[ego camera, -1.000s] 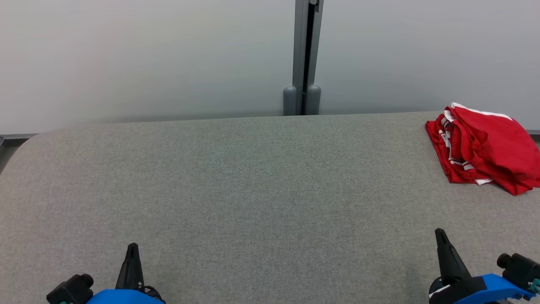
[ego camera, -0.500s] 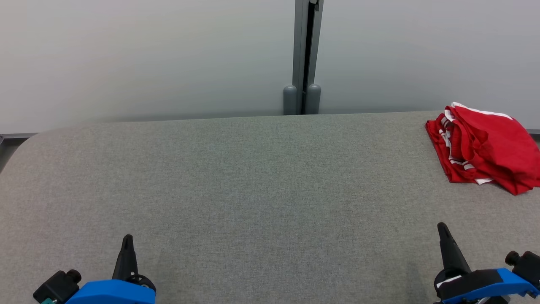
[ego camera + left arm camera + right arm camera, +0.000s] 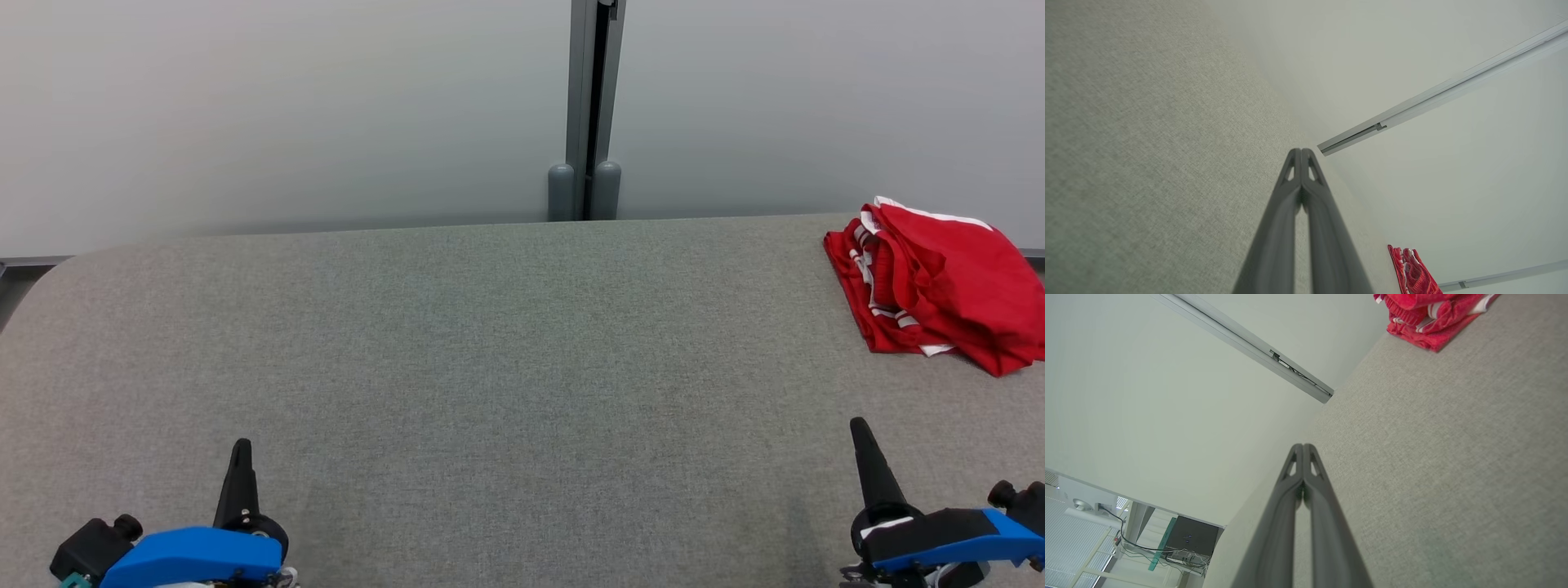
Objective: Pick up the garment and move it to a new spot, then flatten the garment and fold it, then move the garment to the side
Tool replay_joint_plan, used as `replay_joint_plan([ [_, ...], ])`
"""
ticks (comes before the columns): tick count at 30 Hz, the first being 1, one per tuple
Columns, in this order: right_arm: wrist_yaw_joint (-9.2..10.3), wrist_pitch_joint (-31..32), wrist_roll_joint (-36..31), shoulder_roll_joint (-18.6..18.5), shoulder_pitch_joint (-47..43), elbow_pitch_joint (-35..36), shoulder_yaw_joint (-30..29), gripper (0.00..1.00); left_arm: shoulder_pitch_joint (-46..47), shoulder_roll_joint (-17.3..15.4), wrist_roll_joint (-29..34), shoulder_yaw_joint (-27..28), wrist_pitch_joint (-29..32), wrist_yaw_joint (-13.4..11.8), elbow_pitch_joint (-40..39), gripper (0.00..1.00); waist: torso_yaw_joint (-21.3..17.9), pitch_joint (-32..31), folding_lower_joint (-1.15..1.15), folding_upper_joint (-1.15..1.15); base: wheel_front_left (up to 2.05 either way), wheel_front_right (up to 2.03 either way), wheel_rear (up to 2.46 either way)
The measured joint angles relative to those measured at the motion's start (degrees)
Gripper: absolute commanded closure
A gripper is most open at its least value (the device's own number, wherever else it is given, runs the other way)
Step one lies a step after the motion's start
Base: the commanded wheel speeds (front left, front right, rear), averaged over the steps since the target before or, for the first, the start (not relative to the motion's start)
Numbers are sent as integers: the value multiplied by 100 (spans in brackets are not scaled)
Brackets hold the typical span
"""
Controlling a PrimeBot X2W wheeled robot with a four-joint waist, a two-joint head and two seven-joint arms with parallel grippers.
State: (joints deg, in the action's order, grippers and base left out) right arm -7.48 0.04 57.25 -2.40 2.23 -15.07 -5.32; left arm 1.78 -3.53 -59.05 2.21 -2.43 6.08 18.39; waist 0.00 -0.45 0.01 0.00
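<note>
While the red garment (image 3: 939, 286) lies bundled at two o'clock on the bench (image 3: 490, 343), the right tool (image 3: 859, 431) at five o'clock and the left tool (image 3: 241, 449) at seven o'clock rest well apart from it, both pressed together.

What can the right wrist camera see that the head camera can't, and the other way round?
Right wrist view, not the head view: a dark box with cables beside it. Head view, not the right wrist view: the left gripper. Both: the red garment, the grey table, the wall post and the right gripper, shut.
</note>
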Motion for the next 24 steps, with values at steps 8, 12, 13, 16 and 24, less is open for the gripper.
replay_joint_plan([
  [8,0,92,513,-1,38,9,-19,100,72,5,-469,69,135,11,-62,100,0,7,0,0,0,0,0],
  [12,0,142,745,-2,86,23,-27,100,83,10,-705,88,190,20,-89,100,0,10,0,0,0,0,0],
  [13,0,146,805,-3,86,23,-30,100,92,11,-756,93,199,20,-94,100,0,11,0,0,0,0,0],
  [16,0,192,977,-4,98,25,-36,100,105,15,-923,108,242,35,-123,100,0,14,0,0,0,0,0],
  [24,0,266,1406,-5,143,38,-49,100,182,24,-1336,168,363,47,-174,100,0,21,0,0,0,0,0],
])
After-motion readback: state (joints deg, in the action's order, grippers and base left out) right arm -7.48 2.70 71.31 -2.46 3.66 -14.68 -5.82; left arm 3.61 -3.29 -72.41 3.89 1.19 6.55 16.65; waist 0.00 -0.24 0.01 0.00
